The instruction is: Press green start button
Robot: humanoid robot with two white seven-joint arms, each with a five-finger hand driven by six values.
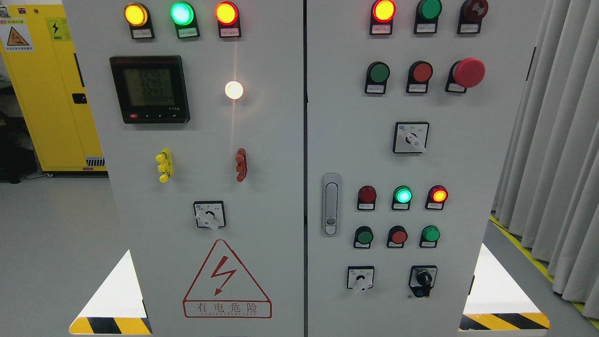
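A grey electrical cabinet fills the head view. Its right door carries a green push button [378,73] in the upper row, beside a red push button [422,72] and a red mushroom stop button [468,72]. Lower down sit two more green push buttons, one at the left [364,237] and one at the right [430,234], with a red one [398,236] between them. A lit green lamp [403,194] glows above them. Neither of my hands nor arms shows in this view.
The left door holds a digital meter [149,89], lit lamps, a rotary switch [209,215] and a red hazard triangle [227,281]. A door handle [331,204] sits on the right door. A yellow cabinet [51,84] stands at the left, grey curtains [557,140] at the right.
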